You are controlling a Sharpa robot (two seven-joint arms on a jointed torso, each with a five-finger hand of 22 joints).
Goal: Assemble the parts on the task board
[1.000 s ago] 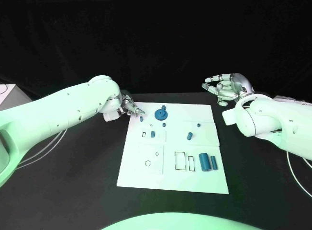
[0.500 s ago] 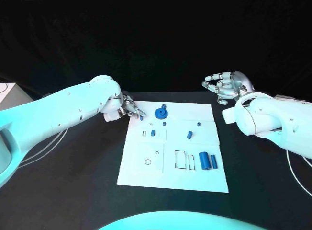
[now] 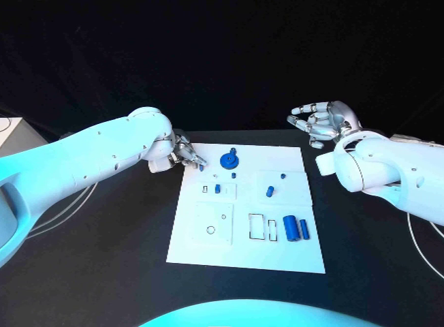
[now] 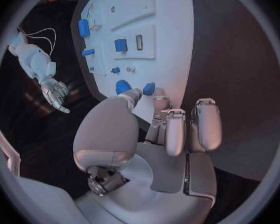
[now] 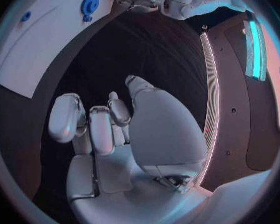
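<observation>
Now left hand (image 3: 183,154) hovering over a small blue part (image 4: 149,88) — right hand (image 3: 320,122) curled, empty.

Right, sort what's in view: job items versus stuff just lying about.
Job: task board; blue gear; two blue cylinders; small blue pegs; left hand at the board's far corner; right hand, raised and holding nothing.
Lying about: white box; cables.
</observation>
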